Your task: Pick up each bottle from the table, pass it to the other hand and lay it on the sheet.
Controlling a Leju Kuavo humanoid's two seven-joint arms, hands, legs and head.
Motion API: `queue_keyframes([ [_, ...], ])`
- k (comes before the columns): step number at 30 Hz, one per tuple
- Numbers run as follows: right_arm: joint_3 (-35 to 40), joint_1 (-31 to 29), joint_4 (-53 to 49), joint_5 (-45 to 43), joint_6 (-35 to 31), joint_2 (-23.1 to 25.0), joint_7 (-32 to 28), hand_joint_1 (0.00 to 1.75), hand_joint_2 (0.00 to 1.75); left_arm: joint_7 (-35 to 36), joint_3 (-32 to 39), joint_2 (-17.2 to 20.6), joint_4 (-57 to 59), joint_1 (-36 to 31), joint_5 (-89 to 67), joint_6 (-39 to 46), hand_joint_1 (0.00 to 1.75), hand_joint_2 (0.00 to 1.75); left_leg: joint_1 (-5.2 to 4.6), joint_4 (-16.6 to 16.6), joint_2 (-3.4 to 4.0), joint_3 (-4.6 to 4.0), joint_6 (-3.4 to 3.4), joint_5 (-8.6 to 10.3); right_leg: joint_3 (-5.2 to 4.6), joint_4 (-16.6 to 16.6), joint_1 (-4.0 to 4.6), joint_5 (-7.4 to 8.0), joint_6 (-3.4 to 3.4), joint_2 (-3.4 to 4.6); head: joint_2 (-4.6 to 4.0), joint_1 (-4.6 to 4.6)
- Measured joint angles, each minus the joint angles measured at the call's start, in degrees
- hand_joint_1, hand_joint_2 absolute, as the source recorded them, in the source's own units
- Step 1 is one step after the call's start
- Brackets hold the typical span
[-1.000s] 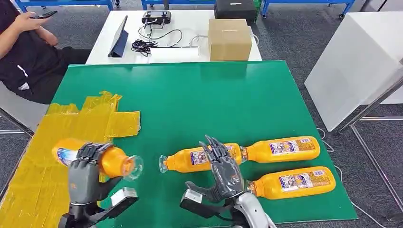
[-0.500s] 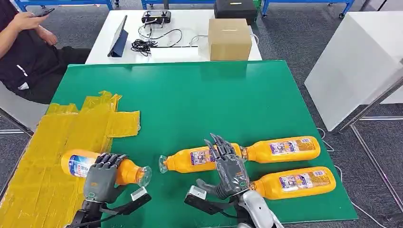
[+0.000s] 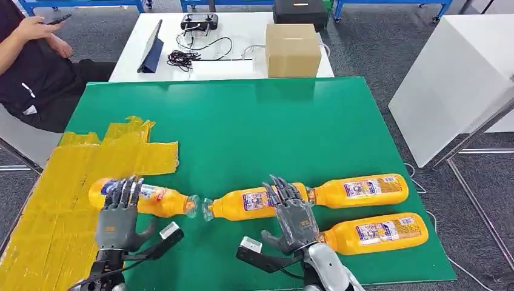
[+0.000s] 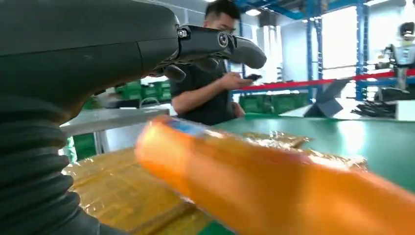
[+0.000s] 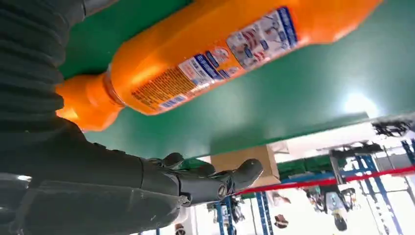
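Head view: the left hand (image 3: 116,219), fingers spread and empty, sits at 6 o'clock of a bottle (image 3: 142,197) lying half on the yellow sheet (image 3: 60,200), cap toward 3 o'clock. The right hand (image 3: 291,215) is also wide and empty, its fingertips over a second bottle (image 3: 245,204); two more bottles (image 3: 360,190) (image 3: 376,233) lie at its 3 o'clock on the green table (image 3: 273,127).

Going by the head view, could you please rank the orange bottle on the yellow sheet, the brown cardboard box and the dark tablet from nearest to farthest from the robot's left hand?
From the left hand:
1. Orange plastic bottle, lying at the yellow sheet's edge, right by the fingers.
2. Dark tablet, propped on the white table's left part, beyond the green table.
3. Brown cardboard box, on the white table's right part, farthest.
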Motion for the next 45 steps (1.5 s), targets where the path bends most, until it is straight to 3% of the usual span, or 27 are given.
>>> queue_keyframes([
  [8, 0.1, -3.7, 5.8, 0.7, 1.5, -0.6, 0.8, 0.00, 1.75, -3.1, 1.3, -1.6, 0.4, -1.4, 6.5, 5.5, 0.00, 0.00, -0.02, 0.0, -0.02, 0.01, 0.01, 0.01, 0.03, 0.0, -0.01, 0.01, 0.02, -0.01, 0.00, 0.02],
  [19, 0.1, -5.1, 9.0, 0.8, 1.6, -1.0, 0.8, 0.00, 1.75, -3.9, 1.5, -2.7, 0.3, -1.5, 7.6, 6.1, 0.00, 0.00, 0.01, 0.0, -0.01, 0.01, 0.00, 0.01, 0.01, 0.0, 0.00, 0.01, 0.01, 0.00, 0.00, 0.00],
  [28, -0.3, -6.9, 12.0, 1.4, 2.6, -1.5, 1.0, 0.00, 1.75, -22.5, 2.8, -6.4, -6.7, 1.1, 27.8, 10.8, 0.00, 0.00, -0.04, 0.0, 0.00, -0.01, 0.01, 0.00, 0.01, 0.0, -0.02, 0.01, 0.02, 0.00, 0.00, 0.00],
  [45, 1.1, -14.2, 21.6, 2.4, 5.8, -0.1, 1.0, 0.00, 1.75, -27.0, 1.0, -8.8, -11.3, 2.5, 33.4, 10.8, 0.00, 0.00, -0.01, 0.0, 0.03, 0.03, 0.01, 0.01, 0.02, 0.0, 0.00, 0.02, 0.02, 0.00, 0.00, 0.00],
])
